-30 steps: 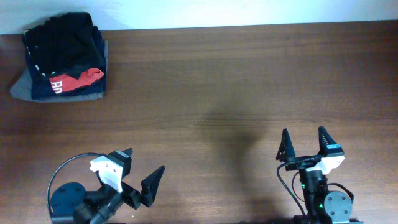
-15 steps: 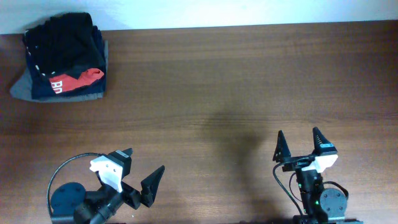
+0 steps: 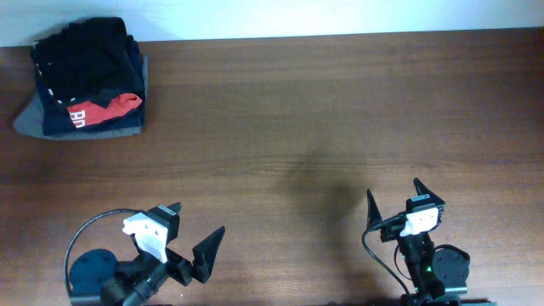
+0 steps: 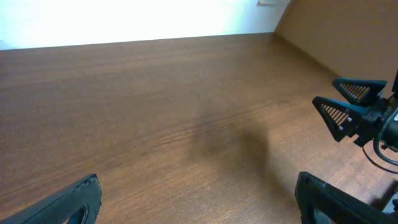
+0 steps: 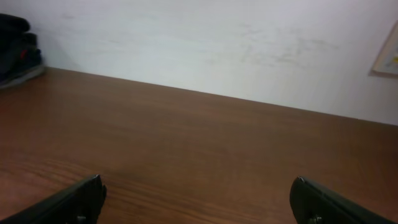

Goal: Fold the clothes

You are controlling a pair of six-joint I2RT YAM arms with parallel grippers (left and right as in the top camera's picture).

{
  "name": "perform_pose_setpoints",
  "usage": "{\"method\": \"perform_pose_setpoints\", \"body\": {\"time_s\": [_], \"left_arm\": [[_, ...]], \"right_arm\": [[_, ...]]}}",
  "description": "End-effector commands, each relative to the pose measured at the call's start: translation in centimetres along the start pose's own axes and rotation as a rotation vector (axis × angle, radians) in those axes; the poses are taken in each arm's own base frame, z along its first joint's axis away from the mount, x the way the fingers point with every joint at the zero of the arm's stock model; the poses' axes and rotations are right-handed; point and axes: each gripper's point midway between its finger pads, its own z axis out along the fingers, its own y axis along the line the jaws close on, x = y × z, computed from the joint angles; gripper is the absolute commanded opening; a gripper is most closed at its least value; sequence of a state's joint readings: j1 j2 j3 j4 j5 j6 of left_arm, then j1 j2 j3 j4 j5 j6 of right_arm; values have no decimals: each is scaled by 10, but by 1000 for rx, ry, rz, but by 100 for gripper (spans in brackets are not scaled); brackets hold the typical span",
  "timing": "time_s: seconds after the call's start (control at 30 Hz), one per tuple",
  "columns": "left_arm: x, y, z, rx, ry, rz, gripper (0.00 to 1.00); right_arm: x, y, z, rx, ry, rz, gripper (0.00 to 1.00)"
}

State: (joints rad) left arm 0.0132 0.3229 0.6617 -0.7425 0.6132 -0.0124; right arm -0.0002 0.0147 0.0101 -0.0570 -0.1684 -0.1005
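The right gripper has swung toward the left since a second ago. Its two black fingers now point diagonally up the table rather than straight ahead, and its base has slid a little leftward. The left gripper and the clothing have not shifted.

Both grippers stand with their jaws spread wide and nothing between them. In the left wrist view, the left gripper shows only bare wood between its fingertips, and the right gripper appears at the right edge with its ribbed fingers apart. The right wrist view shows the same for its own gripper, which faces a white wall.

The black garment lies bunched on top of a pile at the far left corner of the table, well apart from both arms. Under it sit a navy garment, a red garment with white letters and a grey garment. In the right wrist view the pile is a dark heap at the left edge. A black cable loops beside the left arm's base.
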Motion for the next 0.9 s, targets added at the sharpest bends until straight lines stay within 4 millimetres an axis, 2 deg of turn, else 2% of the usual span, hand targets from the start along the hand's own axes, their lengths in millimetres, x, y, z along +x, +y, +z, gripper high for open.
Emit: {"method": "perform_pose_setpoints", "body": {"time_s": [0.0, 0.87], "left_arm": [[0, -1, 0, 4, -6, 4, 99], [0, -1, 0, 4, -6, 4, 99]], "right_arm": [[4, -13, -1, 76, 12, 45, 99], [5, -18, -1, 104, 17, 51, 99]]}}
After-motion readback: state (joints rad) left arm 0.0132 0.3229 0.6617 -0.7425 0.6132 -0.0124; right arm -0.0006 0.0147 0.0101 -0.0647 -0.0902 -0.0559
